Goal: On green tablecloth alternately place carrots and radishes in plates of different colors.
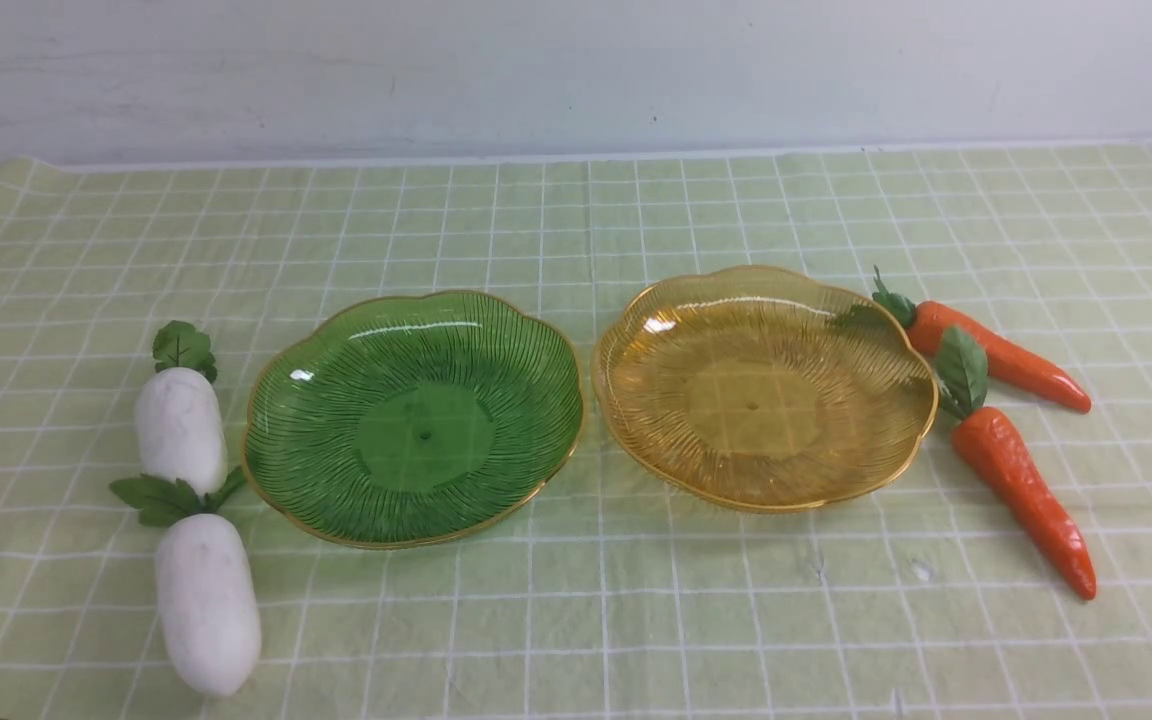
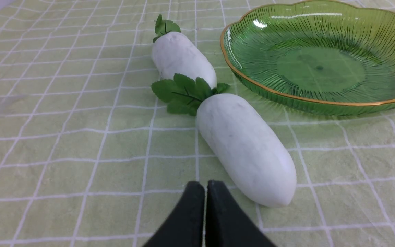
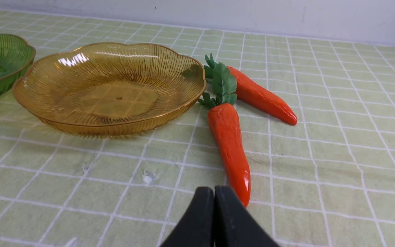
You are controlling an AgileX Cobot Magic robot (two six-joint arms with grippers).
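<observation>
The table is being covered almost wholly by the green tablecloth (image 1: 576, 620), pale, gridded with thin white lines and slightly wrinkled, and it is being closed off at the back by a plain whitish wall (image 1: 576, 70). Two empty ribbed plates are being shown close together at the middle of the cloth: the green plate (image 1: 414, 415) toward the robot's left and the amber plate (image 1: 764, 385) toward its right. Left of the green plate the radishes are lying end to end, the far radish (image 1: 180, 428) behind the near radish (image 1: 207, 603), whose leaves are being pressed against the far one's blunt end. Right of the amber plate the carrots are lying with their leafy tops by its rim, the far carrot (image 1: 1001, 355) and the near carrot (image 1: 1026, 495) spreading apart toward their tips. In the left wrist view the left gripper (image 2: 206, 192) is being shown clenched on nothing, jaws pressed together, near the rounded end of the near radish. In the right wrist view the right gripper (image 3: 214, 193) is likewise being shown clenched and empty, with the near carrot's tip just beside its fingers.
</observation>
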